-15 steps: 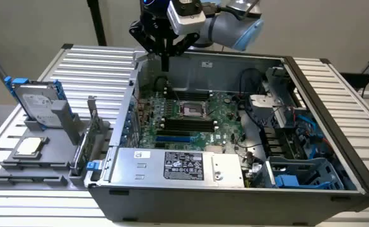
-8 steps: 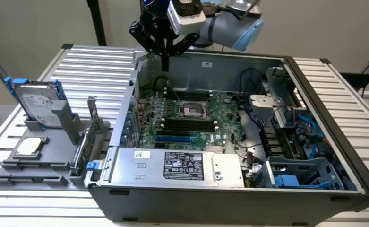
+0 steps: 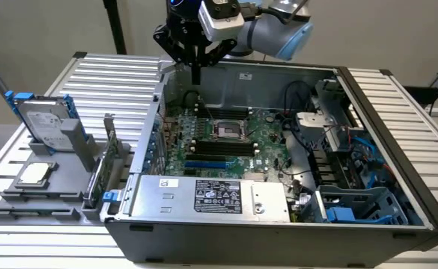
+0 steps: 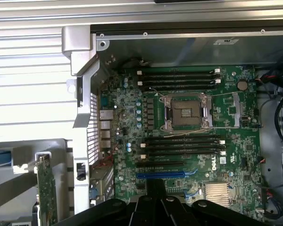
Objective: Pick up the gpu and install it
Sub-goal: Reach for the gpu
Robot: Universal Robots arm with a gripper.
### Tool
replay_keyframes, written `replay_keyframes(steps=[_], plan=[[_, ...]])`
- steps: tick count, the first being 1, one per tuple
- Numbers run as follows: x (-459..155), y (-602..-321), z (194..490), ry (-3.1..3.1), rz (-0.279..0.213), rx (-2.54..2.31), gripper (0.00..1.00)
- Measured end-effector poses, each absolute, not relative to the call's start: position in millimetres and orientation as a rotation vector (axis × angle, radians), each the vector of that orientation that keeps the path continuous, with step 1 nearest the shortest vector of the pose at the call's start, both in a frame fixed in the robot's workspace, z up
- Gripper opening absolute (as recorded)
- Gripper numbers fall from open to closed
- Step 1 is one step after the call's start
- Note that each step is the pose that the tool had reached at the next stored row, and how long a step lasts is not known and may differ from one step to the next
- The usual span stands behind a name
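Green board edge-on, the gpu (image 3: 108,158) stands upright in a grey rack (image 3: 32,197) outside the case (image 3: 279,235). In the exterior view that is about nine o'clock from the motherboard (image 3: 226,140). It shares the rack with a drive (image 3: 48,126) and a CPU chip (image 3: 37,174) (neither belongs to this job).

The gripper (image 3: 196,77) hangs over the case's far corner, near eleven o'clock from the motherboard and well apart from the gpu. Its fingers are pressed together and grasp nothing.

The wrist view looks down on the motherboard, where the blue slot (image 4: 160,174) lies bare with no card in it. The gpu's green edge sits outside the case wall.

Judged from this, the task is at its very start. The gpu is not yet picked up, so both the pick and the install are left.
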State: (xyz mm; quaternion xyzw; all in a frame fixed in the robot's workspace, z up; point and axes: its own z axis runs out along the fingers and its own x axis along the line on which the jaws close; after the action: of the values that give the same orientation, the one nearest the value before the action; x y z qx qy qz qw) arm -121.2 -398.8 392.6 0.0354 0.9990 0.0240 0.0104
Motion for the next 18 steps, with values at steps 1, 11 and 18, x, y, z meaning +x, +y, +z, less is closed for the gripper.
replay_keyframes(steps=[1,11,18], plan=[[-121,-399,393,3.118,0.075,0.110,0.11],[-140,-413,393,3.115,0.075,0.110,0.11],[-169,-431,393,3.110,0.075,0.110,0.11]])
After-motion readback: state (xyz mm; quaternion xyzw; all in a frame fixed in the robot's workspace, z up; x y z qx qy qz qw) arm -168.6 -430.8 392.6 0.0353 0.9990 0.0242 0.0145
